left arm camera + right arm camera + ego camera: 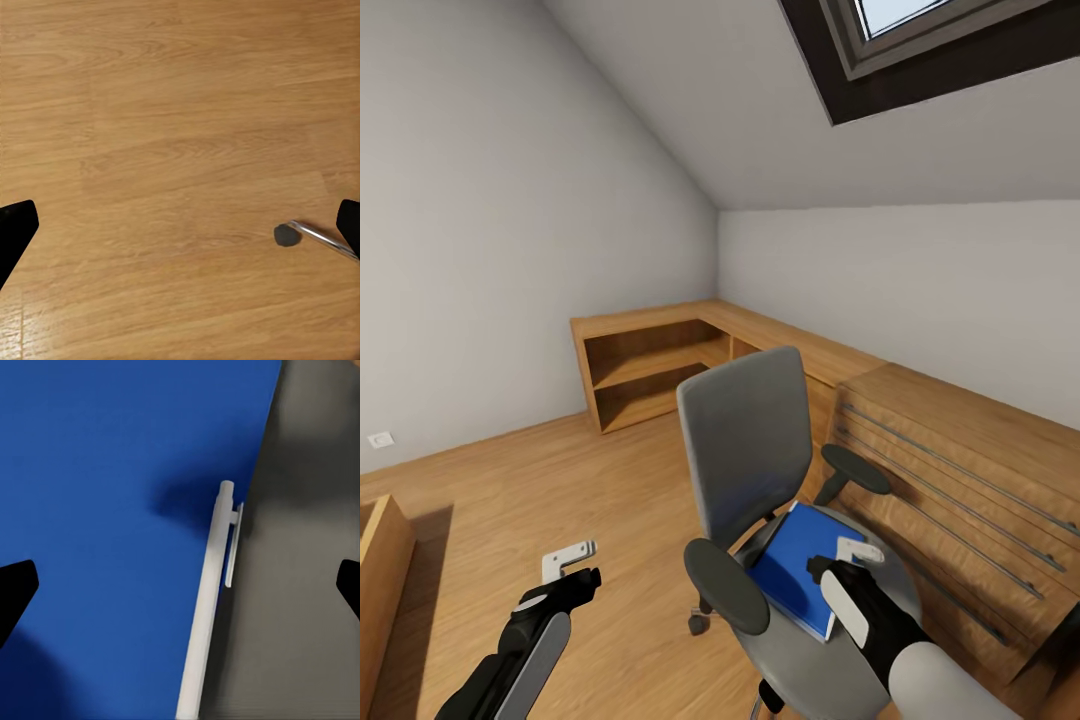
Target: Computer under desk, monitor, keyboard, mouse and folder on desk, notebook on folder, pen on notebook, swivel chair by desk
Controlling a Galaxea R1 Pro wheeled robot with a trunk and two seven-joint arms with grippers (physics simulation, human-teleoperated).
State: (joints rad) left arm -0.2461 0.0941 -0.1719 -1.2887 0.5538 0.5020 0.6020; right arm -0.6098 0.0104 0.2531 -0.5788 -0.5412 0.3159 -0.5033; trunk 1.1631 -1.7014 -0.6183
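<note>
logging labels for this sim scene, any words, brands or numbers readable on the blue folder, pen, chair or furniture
None: no readable text in any view.
The folder has a plain blue cover.
The pen is plain white, with no print visible.
The swivel chair and wooden drawer unit carry no labels.
The wall outlet is too small to show any marking.

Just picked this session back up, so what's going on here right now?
The robot faces the grey swivel chair in the attic bedroom. The right gripper hangs open just above the flat bright blue folder on the seat, where a slim white pen lies along the folder's edge. Nothing is grasped yet. The left gripper is open and idle over the wood floor. The low wooden shelf unit stands behind the chair.
</note>
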